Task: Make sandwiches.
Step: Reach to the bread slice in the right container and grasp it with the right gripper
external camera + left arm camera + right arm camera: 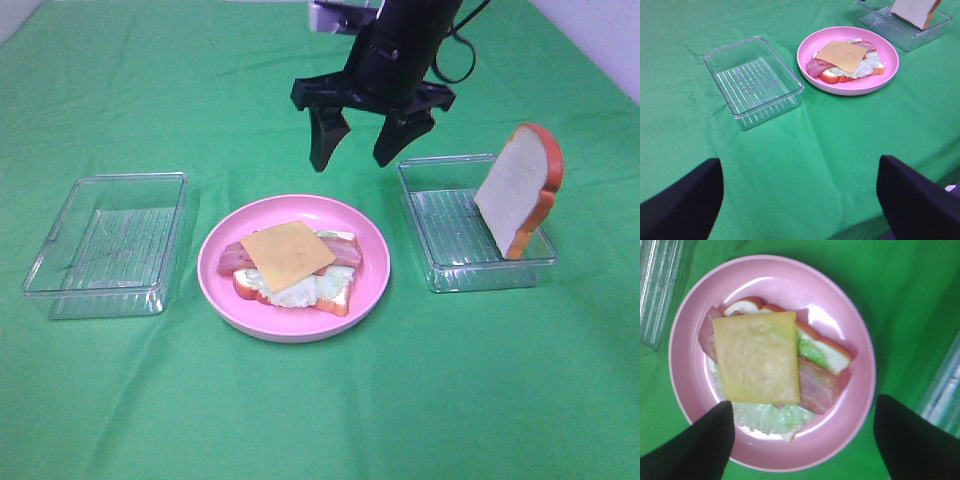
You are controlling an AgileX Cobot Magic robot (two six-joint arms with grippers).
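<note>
Right hand [352, 162] hangs spread above the cheese-topped stack [290, 262]; next, likely, fetching the bread slice [515, 190] to cap it.

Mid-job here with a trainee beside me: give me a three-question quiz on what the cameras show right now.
1. Fill in: the right gripper hangs over the plate with its jaws ___.
2. True or false: the cheese is the top layer of the stack on the plate.
3. Where is the spare bread slice? A) flat on the plate B) standing on edge in the right tray C) in the right gripper
Key: 1 open; 2 true; 3 B.
</note>
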